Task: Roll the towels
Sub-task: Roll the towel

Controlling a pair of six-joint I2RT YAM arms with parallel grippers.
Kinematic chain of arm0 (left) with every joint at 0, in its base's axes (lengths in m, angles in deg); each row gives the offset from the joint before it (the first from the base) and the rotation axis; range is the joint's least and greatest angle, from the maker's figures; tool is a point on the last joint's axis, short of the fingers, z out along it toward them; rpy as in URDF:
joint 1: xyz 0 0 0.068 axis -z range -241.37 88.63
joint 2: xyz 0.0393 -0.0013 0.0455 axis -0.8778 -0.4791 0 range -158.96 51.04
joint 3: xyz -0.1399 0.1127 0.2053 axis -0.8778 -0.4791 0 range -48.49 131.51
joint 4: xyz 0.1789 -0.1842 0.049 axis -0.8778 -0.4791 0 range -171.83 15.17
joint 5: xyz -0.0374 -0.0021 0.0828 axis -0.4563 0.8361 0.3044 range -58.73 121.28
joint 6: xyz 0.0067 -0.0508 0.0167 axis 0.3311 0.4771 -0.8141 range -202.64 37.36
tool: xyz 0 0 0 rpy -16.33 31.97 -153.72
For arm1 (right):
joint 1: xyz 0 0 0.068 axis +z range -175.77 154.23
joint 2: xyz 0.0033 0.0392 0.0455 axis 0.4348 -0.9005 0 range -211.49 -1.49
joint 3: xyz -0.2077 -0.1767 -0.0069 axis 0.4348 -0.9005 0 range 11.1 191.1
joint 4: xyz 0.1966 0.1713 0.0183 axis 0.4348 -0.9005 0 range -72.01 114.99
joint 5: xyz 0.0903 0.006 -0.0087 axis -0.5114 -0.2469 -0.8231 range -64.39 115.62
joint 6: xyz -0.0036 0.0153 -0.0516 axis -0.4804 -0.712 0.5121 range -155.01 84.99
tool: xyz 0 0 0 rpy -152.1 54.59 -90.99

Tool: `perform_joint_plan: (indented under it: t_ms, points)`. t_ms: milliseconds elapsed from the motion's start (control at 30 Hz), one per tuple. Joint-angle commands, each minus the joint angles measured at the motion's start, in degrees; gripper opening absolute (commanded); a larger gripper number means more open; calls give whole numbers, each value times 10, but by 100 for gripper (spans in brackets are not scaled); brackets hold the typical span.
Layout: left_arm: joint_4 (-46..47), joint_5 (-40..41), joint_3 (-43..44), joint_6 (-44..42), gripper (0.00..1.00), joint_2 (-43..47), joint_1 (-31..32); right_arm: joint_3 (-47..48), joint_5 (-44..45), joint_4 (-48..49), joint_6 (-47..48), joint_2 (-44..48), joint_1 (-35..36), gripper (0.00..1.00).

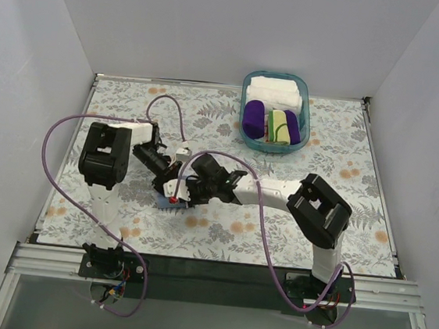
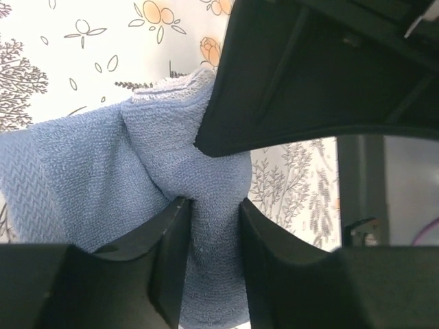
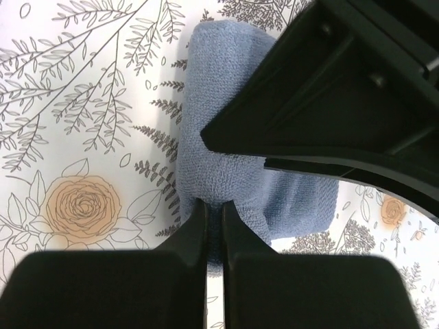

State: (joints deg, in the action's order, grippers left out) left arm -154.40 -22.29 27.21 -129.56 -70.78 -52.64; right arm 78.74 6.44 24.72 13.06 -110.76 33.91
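Observation:
The light blue towel (image 1: 170, 204) lies bunched on the flowered table, left of centre, and both grippers meet over it. My left gripper (image 2: 212, 202) has a thick fold of the blue towel (image 2: 137, 157) filling the gap between its jaws. My right gripper (image 3: 214, 204) is pinched nearly closed on a thin edge of the same towel (image 3: 219, 151). Seen from above, the left gripper (image 1: 169, 184) and right gripper (image 1: 188, 191) stand close together and hide most of the cloth. The yellow-green towel (image 1: 281, 126) sits rolled in the basket.
A teal basket (image 1: 306, 120) stands at the back right, holding purple rolls (image 1: 254, 115) and white folded towels (image 1: 274, 89). Purple cables loop over both arms. White walls close in the table on three sides.

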Motion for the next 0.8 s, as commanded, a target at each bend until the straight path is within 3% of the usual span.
perform_joint_plan:
  t_ms: [0,267,433,600,633,767]
  points:
    - [142,53,-29,-22,31,64,-3,56,-24,-141,-25,-54,-4,1]
    - [245,-14,-130,-1,47,234,-78,141,-174,-298,-184,-104,-57,1]
    - [329,4,-193,29,48,302,-155,159,-204,-329,-232,-130,-73,1]
    - [296,-1,-212,-34,48,355,-198,204,-239,-358,-300,-161,-87,1]
    - [291,-1,-230,-52,61,372,-198,216,-251,-368,-311,-181,-90,1]
    - [292,0,-310,-106,67,495,-188,291,-305,-437,-364,-251,-107,1]
